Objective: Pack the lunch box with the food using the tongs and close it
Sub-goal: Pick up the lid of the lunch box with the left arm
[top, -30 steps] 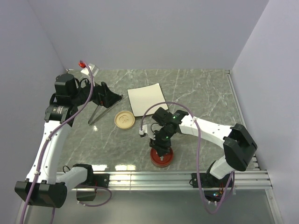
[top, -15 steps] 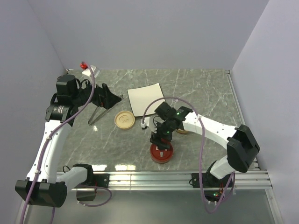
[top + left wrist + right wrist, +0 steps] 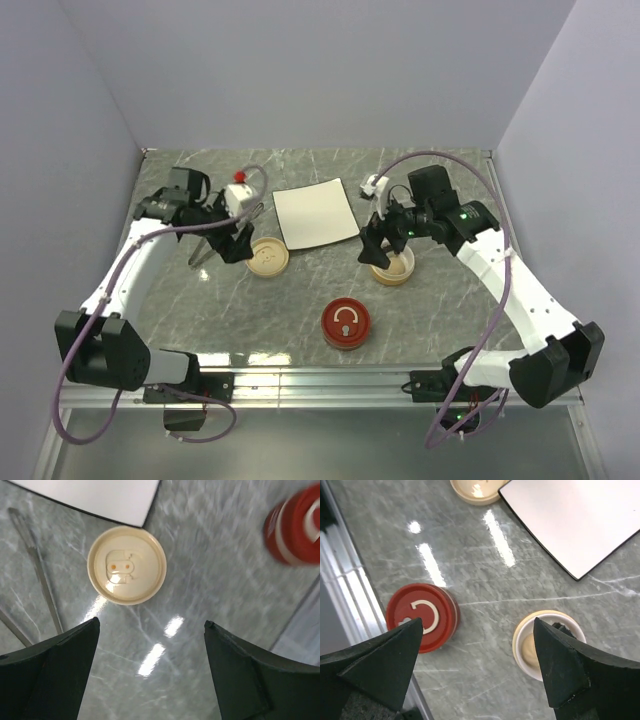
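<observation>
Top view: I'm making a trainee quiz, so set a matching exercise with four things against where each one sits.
Things
1 plate
2 tongs
3 bowl
4 red box

Places
a at the front
b below the right gripper
c at the back, centre
d beside the left gripper

Pairs: 1c; 2d; 3b; 4a
</observation>
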Robot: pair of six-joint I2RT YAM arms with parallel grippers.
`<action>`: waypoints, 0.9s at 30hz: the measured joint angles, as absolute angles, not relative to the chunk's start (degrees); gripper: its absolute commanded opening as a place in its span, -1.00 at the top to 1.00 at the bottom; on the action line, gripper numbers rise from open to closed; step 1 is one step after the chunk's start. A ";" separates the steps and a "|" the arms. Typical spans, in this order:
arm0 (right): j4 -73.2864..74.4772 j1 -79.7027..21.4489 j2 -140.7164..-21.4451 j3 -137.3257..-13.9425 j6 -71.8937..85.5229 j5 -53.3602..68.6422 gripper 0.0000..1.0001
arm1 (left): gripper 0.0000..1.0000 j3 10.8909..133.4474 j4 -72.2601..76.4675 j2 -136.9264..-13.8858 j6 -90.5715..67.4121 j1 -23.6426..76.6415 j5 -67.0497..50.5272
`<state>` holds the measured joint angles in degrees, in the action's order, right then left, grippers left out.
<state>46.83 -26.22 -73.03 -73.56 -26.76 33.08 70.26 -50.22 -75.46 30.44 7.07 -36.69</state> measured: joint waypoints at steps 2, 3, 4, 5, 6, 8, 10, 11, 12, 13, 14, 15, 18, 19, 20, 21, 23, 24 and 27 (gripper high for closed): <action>46.94 -24.25 -72.07 -73.45 -25.93 34.89 -0.96 | -0.77 68.29 -50.89 -76.49 36.97 9.28 -34.39; 47.03 -23.14 -71.90 -73.34 -25.32 36.18 -0.96 | -0.75 66.96 -50.89 -76.66 39.55 10.35 -33.43; 47.11 -21.58 -71.81 -73.03 -24.80 37.85 -0.96 | -0.72 65.14 -50.74 -76.73 42.74 11.73 -32.34; 47.33 -19.53 -71.83 -72.62 -24.08 39.51 -0.96 | -0.69 63.18 -50.39 -76.75 46.02 13.13 -31.14; 47.64 -17.78 -72.05 -72.34 -23.55 40.51 -0.96 | -0.66 61.95 -50.28 -76.82 48.18 14.15 -30.28; 48.38 -13.96 -72.77 -71.72 -22.44 43.05 -0.97 | -0.63 59.94 -49.98 -77.65 52.95 16.56 -28.49; 48.88 -10.87 -73.36 -71.13 -21.43 45.23 -0.98 | -0.58 59.40 -49.87 -79.50 56.82 18.59 -27.20; 48.90 -9.56 -73.45 -70.72 -20.75 46.17 -0.99 | -0.55 59.37 -49.65 -80.79 58.46 19.44 -26.76; 48.93 -8.54 -73.45 -70.35 -20.32 46.94 -0.99 | -0.51 59.37 -49.30 -81.91 59.77 20.08 -26.37; 48.93 -7.60 -73.32 -70.02 -19.77 47.75 -0.99 | -0.48 59.37 -48.88 -82.98 60.90 20.56 -25.96; 48.86 -6.68 -73.17 -69.73 -19.05 48.45 -0.99 | -0.42 59.37 -48.21 -84.29 62.19 20.91 -25.54; 48.88 -6.28 -73.06 -69.67 -18.74 48.88 -0.99 | -0.39 59.37 -47.55 -85.27 63.18 21.10 -25.32; 48.71 -5.23 -71.99 -69.21 -17.52 49.78 -0.99 | -0.26 59.37 -45.71 -87.85 65.87 21.61 -24.43; 48.66 -4.97 -71.46 -68.97 -17.21 49.91 -0.99 | -0.22 59.37 -45.23 -88.47 66.67 21.74 -24.08; 48.69 -4.82 -71.05 -68.86 -16.88 50.04 -0.99 | -0.18 59.37 -44.71 -89.23 67.35 21.93 -23.86; 48.66 -4.64 -70.61 -68.82 -16.64 50.15 -0.99 | -0.11 59.37 -44.27 -89.86 68.03 22.15 -23.66; 48.36 -4.08 -69.69 -68.51 -16.10 50.41 -0.99 | -0.04 59.37 -43.46 -91.09 69.01 22.57 -23.16; 48.34 -3.73 -69.28 -68.27 -16.05 50.57 -0.99 | 0.01 59.37 -43.18 -91.59 69.49 22.76 -22.92; 48.47 -2.74 -68.82 -68.10 -16.08 50.92 -0.99 | 0.06 58.92 -42.13 -92.66 70.35 23.24 -22.35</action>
